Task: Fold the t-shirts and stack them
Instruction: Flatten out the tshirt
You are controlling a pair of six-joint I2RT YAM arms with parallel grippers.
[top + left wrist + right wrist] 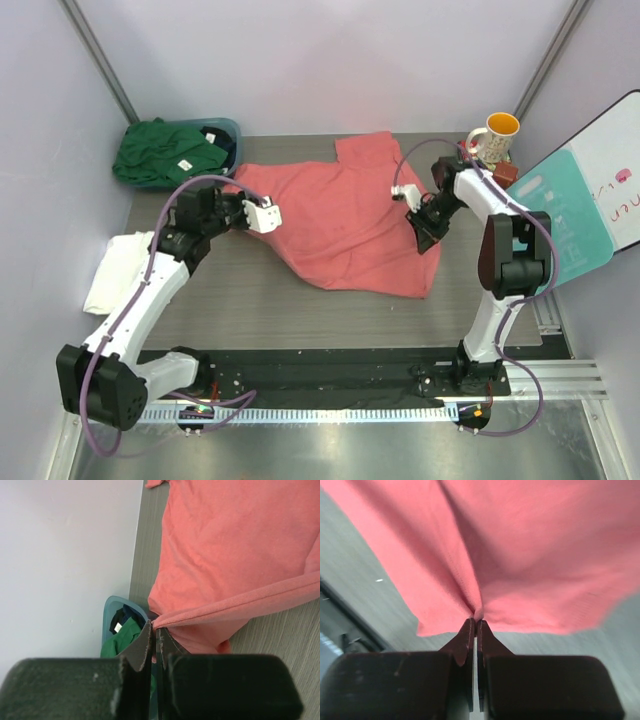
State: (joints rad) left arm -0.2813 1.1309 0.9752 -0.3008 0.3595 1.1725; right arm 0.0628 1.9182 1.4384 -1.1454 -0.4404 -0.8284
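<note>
I record the left arm [140, 300] reaching up and forward from its base, wrist turned toward the right. The left gripper [268, 215] has its jaws closed flat on an edge of the coral-red t-shirt [340, 220], and the hem runs taut from the fingertips in the wrist view. The right arm [500, 260] stands folded at the elbow, forearm reaching inward to the left and wrist bent down, and the right gripper [425, 237] has its jaws pressed together on a gathered fold of the same cloth.
</note>
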